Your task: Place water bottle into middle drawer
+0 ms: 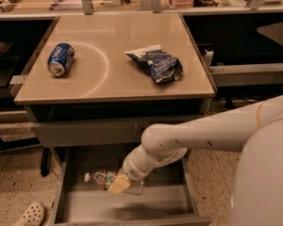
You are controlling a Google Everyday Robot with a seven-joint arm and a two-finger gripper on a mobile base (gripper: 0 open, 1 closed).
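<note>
The water bottle [103,179] is a small clear plastic bottle with a white cap pointing left. It lies on its side low inside the open middle drawer [75,206], a grey tray pulled out under the table. My gripper [120,185] reaches down into the drawer from the right. Its tan fingers [117,187] are closed over the bottle's middle. The bottle's base shows just to the right of the fingers.
A blue soda can [61,59] lies on the table top [108,79] at the left. A dark blue chip bag [156,65] lies at the right. My white arm [212,135] crosses in front of the drawer's right side. A white shoe [30,215] is on the floor at lower left.
</note>
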